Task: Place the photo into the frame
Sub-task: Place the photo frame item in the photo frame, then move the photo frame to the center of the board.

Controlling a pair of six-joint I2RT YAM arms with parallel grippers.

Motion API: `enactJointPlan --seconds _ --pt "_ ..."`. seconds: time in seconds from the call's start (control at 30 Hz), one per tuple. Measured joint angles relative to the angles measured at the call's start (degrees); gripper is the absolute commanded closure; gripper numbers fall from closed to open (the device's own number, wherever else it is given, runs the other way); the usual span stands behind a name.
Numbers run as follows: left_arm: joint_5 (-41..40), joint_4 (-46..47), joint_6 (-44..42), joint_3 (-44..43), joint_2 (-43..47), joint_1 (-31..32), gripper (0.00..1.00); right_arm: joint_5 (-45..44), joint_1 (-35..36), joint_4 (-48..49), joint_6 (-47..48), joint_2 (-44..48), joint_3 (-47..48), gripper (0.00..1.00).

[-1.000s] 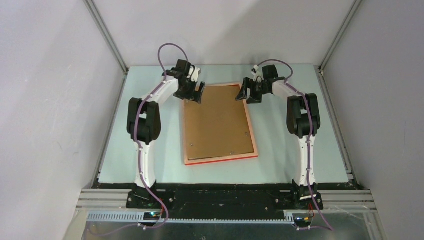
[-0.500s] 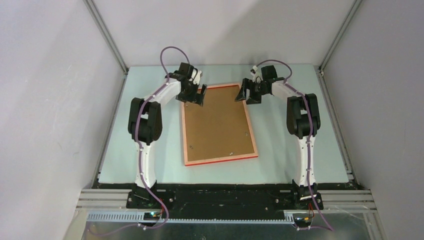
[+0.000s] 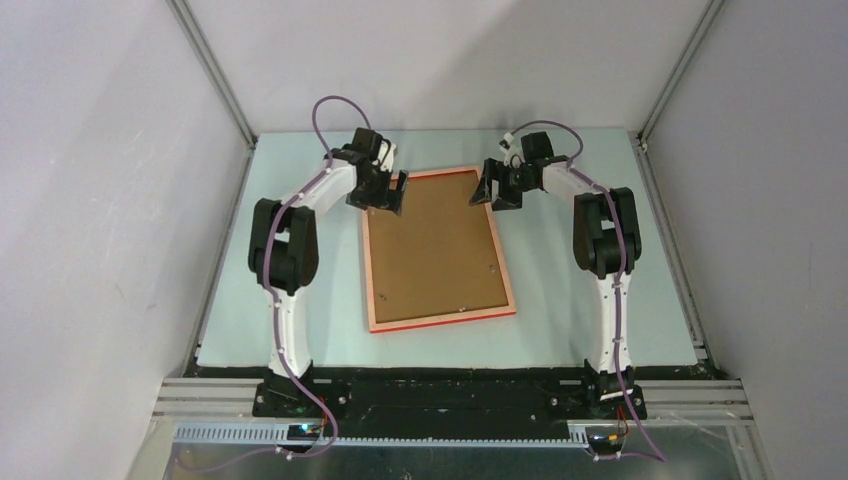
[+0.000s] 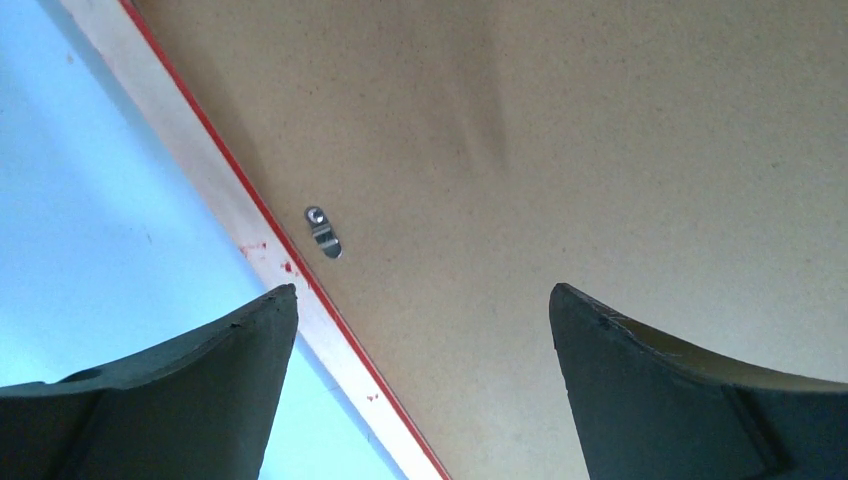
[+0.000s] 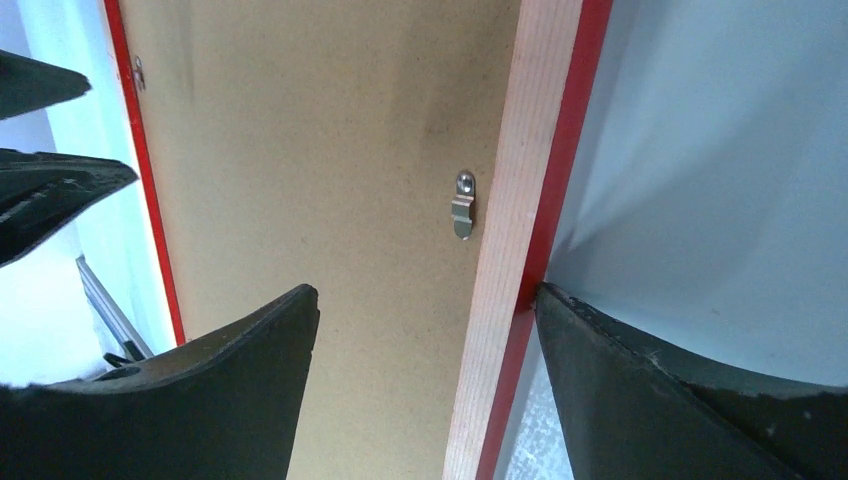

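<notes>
The frame (image 3: pixel 441 320) lies face down on the table, pale back rim up and red edge showing, with a brown backing board (image 3: pixel 435 245) set in it. The photo is hidden. My left gripper (image 3: pixel 387 196) hovers open over the frame's far left corner. In the left wrist view its jaws (image 4: pixel 422 290) span the rim (image 4: pixel 230 210) and the board (image 4: pixel 600 150). My right gripper (image 3: pixel 493 191) is open at the far right corner. It straddles the right rail (image 5: pixel 520 150), one finger over the board, the other against the red outer edge (image 5: pixel 426 291).
Small metal turn clips (image 4: pixel 323 232) (image 5: pixel 463 216) sit on the board near the rim. The pale blue table (image 3: pixel 600 300) extends on both sides of the frame. Grey walls and metal posts enclose it. My left fingers (image 5: pixel 50 190) show in the right wrist view.
The left gripper has drawn slightly back over the far left corner. The frame's far end has shifted a little. The right gripper has hardly moved.
</notes>
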State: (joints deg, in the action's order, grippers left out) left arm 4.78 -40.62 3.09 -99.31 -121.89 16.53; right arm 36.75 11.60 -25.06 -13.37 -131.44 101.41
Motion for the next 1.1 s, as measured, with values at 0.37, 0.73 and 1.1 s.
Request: enactJointPlan --seconds 0.37,0.73,1.1 --pt "-1.0 0.6 -0.5 9.7 9.3 -0.9 0.03 -7.0 2.6 -4.2 5.8 4.6 -4.5 0.18" --pt "-1.3 0.0 -1.0 15.9 9.9 -2.9 0.29 -13.7 3.8 -5.1 10.4 9.2 -11.2 0.49" --pt "1.5 0.3 -1.0 16.2 7.5 -3.0 0.5 -16.0 4.2 -4.9 10.9 10.6 -14.0 0.78"
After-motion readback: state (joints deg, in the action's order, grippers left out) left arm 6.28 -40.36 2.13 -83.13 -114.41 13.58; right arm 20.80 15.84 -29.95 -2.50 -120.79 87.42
